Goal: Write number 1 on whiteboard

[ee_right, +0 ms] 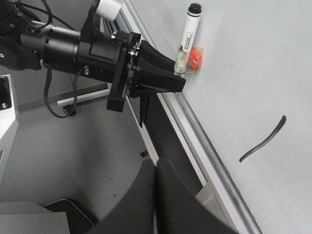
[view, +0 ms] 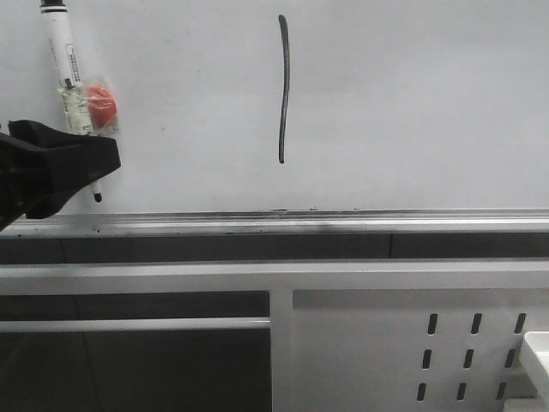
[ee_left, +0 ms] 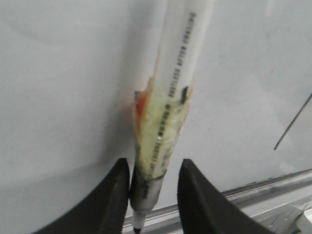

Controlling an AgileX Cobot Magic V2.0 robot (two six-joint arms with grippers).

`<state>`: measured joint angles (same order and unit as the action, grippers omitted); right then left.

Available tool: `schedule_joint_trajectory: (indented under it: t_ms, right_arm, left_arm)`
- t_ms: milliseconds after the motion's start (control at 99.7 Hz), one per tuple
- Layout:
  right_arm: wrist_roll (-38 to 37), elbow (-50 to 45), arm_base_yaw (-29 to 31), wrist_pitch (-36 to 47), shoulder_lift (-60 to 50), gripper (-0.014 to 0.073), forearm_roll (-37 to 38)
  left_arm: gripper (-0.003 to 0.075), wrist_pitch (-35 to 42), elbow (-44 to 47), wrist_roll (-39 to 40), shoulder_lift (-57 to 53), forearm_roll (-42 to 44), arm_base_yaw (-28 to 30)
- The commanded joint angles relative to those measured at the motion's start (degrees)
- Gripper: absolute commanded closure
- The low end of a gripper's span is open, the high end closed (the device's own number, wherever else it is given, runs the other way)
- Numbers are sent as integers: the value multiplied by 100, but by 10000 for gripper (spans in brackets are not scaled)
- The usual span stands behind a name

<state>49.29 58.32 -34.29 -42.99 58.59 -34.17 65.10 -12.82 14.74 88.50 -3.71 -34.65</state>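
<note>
Item: whiteboard (view: 412,94). Glossy pale board filling the far side of the scene, with a silver rail (view: 343,221) along its lower edge.

Item: number 1 (view: 283,86). A thin black stroke, near-vertical and slightly curved, standing upper centre on the board, its lower end well above the rail. It also shows as a slanted dark line in the right wrist view (ee_right: 263,140) and at the edge of the left wrist view (ee_left: 292,122). By its look the figure is already drawn.

Item: marker (view: 70,81). White barrel with black cap end uppermost and tip pointing down toward the rail; long axis near-vertical, roughly parallel to the stroke. Yellowed tape and a red patch (view: 100,105) wrap its lower barrel.

Item: left gripper (view: 81,167). Black fingers open around the marker's lower barrel, close to the board, at the left of the scene. The stroke lies to its right and somewhat higher, well apart from the marker tip (view: 97,197). This arm is the nearer of the two to the stroke, and the only one at the pen.

Item: right gripper (ee_right: 155,195). Fingers pressed together, nothing between them; it hangs back from the board, on the near side of the rail.

Judgement: any touch-up would call for a move right and up by the left arm; otherwise the writing seems done.
</note>
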Motion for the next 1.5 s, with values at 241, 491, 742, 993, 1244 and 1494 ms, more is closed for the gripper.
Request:
schedule_joint_trajectory:
  t_ms: [241, 491, 742, 993, 1244, 1494]
  right_arm:
    - [10, 83, 32, 489, -346, 663, 90]
    - [10, -796, 32, 1801, -1351, 663, 111]
    - [10, -2440, 32, 3388, -3160, 663, -5]
    - [10, -4436, 32, 4114, -5164, 663, -243]
    - [10, -5024, 32, 4083, -6035, 663, -243]
    - [10, -5024, 32, 4085, -6009, 663, -243]
  left_arm:
    - [497, 1292, 350, 58, -612, 371, -26]
    - [497, 1292, 799, -122, -1077, 513, -26]
    - [519, 1292, 1247, -122, -1712, 868, -26]
    - [740, 1292, 1377, -122, -1900, 1006, -26]
    - [740, 1100, 1372, -225, -1900, 1227, -26]
    - [740, 697, 1043, 248, -1900, 1783, -26]
